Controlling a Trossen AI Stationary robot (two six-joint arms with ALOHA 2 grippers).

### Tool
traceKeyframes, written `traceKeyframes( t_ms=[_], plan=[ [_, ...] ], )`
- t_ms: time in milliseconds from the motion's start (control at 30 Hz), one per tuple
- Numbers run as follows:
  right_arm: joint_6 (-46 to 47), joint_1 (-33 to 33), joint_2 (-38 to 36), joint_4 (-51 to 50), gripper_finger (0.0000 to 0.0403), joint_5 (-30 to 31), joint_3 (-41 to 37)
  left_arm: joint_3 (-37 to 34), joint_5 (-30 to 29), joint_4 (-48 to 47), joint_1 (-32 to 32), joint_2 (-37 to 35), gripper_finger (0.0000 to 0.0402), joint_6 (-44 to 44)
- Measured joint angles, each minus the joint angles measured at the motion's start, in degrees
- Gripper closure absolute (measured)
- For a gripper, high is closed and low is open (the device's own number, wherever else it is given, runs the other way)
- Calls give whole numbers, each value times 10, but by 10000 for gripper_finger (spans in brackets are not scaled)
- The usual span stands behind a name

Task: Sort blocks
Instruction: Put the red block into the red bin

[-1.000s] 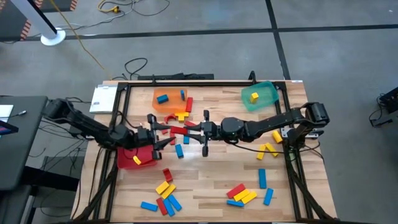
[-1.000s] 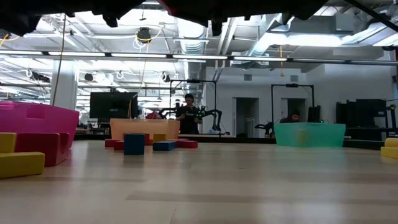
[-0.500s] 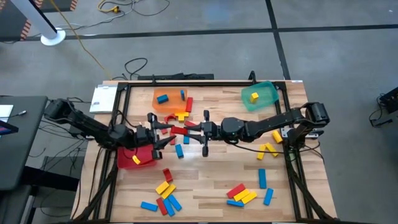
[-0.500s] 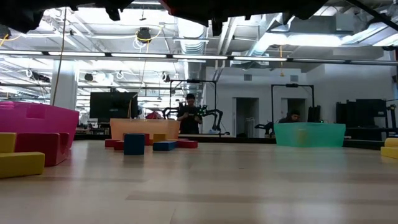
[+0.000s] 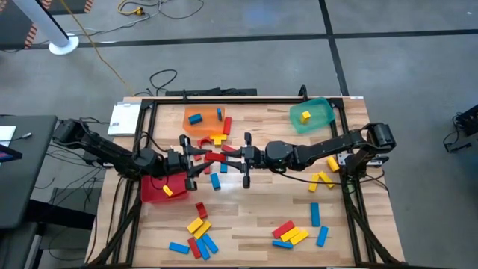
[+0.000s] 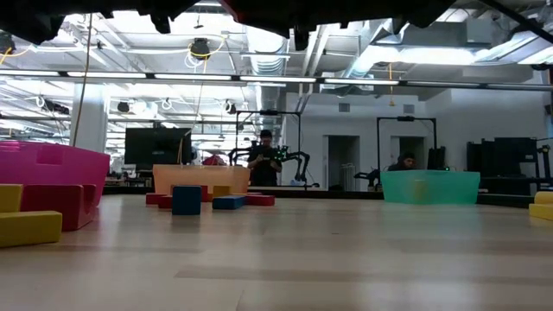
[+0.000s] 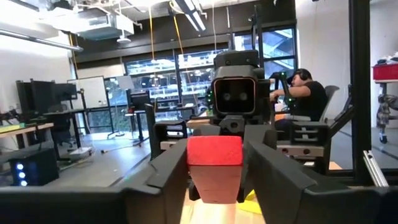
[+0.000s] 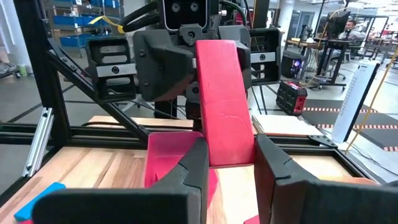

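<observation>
With right gripper (image 5: 233, 156) clamped on one red block (image 5: 214, 156) and left gripper closing on it above mid-table beside the red bin (image 5: 153, 190), you have most blocks (image 5: 200, 233) left unsorted.

Orange bin (image 5: 200, 119), green bin (image 5: 314, 114), red bin (image 5: 155, 190) on wooden table (image 5: 254, 209).

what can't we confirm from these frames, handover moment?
- High view: red block between left gripper and right gripper; too small to tell whose fingers carry it.
- Low view: both grippers cut off by the top edge.
- Red bin: contents partly hidden under the left arm.
- Orange bin: wall hides the inside in the low view.
</observation>
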Motion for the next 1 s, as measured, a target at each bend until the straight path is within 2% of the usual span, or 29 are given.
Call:
traceKeyframes(
  t_ms=[133,367,467,567,633,767,1000],
  plan=[
    [-2,0,0,-3,326,-5,0,0,3,0,0,0,297,4],
    [-2,0,0,-11,318,-5,0,0,3,-5,0,0,297,9],
    [0,0,0,-22,289,-3,0,0,3,-28,-5,-10,297,19],
    [10,0,-1,-47,242,10,0,0,-13,-78,-12,-40,297,26],
    [23,-1,-1,-68,211,11,0,3,-33,-139,-20,-74,297,24],
    [44,-1,-1,-118,170,11,0,34,-77,-343,-39,-146,297,-12],
    [48,2,-1,-178,168,7,0,118,-123,-686,-87,-228,297,-153]
  ],
)
